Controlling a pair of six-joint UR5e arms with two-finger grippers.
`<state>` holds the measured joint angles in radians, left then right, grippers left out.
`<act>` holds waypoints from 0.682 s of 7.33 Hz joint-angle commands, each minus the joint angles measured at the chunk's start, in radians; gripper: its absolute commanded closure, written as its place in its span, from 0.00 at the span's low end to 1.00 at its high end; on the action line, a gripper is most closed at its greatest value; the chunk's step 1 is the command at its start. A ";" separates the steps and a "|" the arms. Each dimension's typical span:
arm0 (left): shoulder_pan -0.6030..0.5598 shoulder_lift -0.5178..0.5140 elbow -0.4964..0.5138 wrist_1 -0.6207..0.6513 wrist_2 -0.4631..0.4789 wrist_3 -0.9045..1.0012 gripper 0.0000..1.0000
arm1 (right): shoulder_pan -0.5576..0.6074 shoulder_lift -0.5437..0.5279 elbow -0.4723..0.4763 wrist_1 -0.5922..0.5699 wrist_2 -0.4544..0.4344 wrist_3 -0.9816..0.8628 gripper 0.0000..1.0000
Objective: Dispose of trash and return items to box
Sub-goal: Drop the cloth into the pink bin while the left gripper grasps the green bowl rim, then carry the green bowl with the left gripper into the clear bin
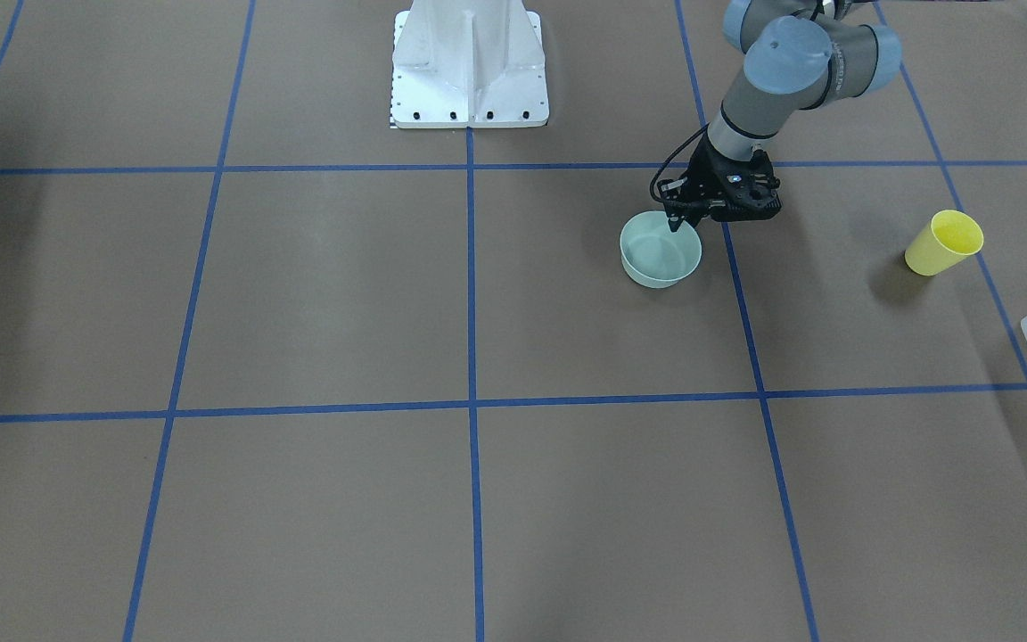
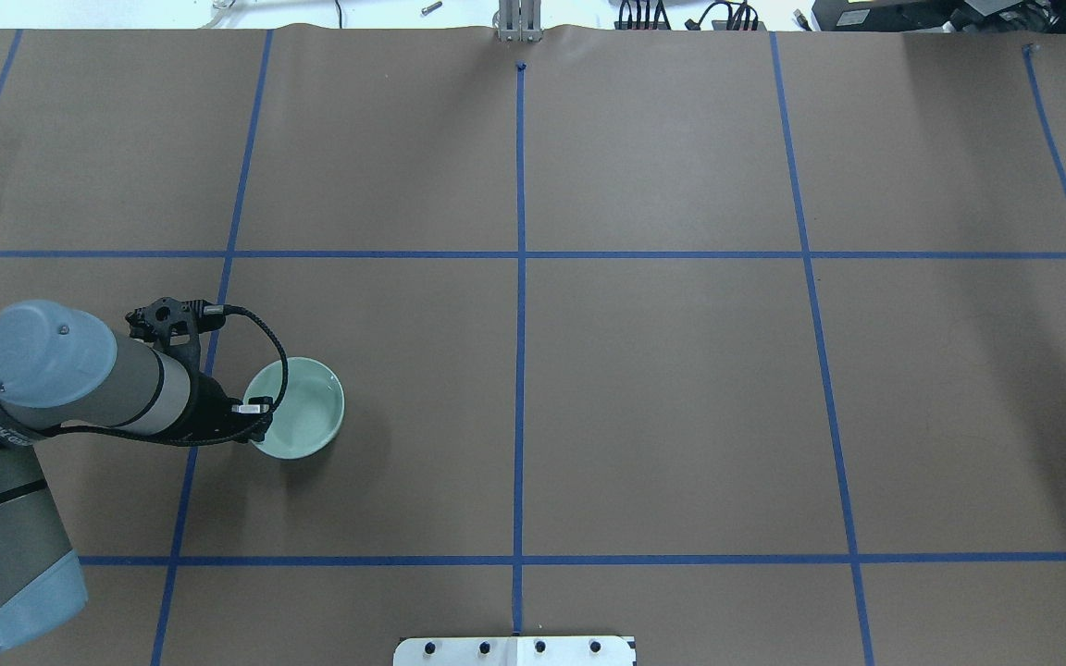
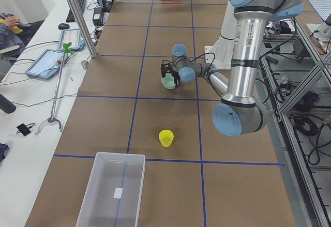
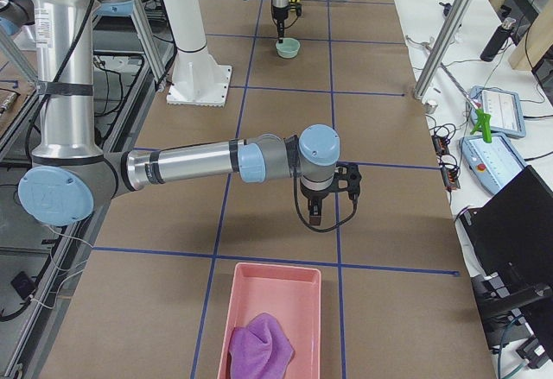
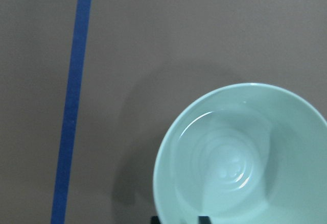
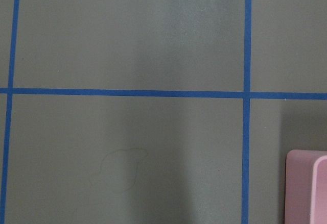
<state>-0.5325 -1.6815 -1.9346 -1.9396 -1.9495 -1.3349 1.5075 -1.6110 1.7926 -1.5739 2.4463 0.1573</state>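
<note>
Two hazards apply at this stage.

**Hazard 1: slip or tip.** In the front-facing view the left gripper [image 1: 676,223] stands at the 1 o'clock edge of the pale green, glossy round bowl [image 1: 659,257]. The left wrist view shows one dark fingertip [image 5: 154,220] outside the bowl wall and the other inside. The jaws stand a narrow gap apart and do not visibly press the wall. A one-sided pinch on so smooth a rim would probably let the bowl swing or drop under a fast lift. Closing off-centre could tilt it or skid it across the paper. The bowl rests on the table, looks empty, and is not yet in the box.

**Hazard 2: collision.** The yellow plastic cup [image 1: 943,242] stands upright at 3 o'clock of the bowl, well apart. It sits on the likely path to the clear plastic rectangular box [image 3: 111,191], so a low carry could knock it over.

**Right arm.** The right gripper [image 4: 315,213] hangs over bare surface, and its opening cannot be told. In the right side view, a pink rectangular tray [image 4: 233,327] holding a crumpled purple cloth [image 4: 259,344] lies at 6 o'clock of it.

**Surface and room.** The table is covered in flat brown paper [image 2: 681,416] marked with a blue tape grid [image 2: 520,370]. A white arm pedestal [image 1: 469,62] is bolted at the robot's edge. In the left side view, a white side bench [image 3: 31,103] at 9 o'clock carries a tablet [image 3: 49,63] and cables.
</note>
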 commanded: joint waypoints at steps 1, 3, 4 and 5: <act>-0.009 0.002 -0.007 0.001 -0.008 -0.004 1.00 | -0.009 -0.001 -0.005 0.000 -0.001 0.001 0.00; -0.119 0.003 -0.055 0.001 -0.082 0.005 1.00 | -0.010 0.003 -0.004 0.000 -0.001 0.002 0.00; -0.311 -0.003 -0.069 0.001 -0.279 0.019 1.00 | -0.016 0.034 -0.002 0.000 -0.003 0.014 0.00; -0.506 0.008 -0.058 0.004 -0.421 0.178 1.00 | -0.064 0.055 -0.002 0.002 -0.007 0.078 0.00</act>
<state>-0.8245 -1.6797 -1.9915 -1.9384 -2.1969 -1.2798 1.4812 -1.5820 1.7894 -1.5736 2.4429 0.1840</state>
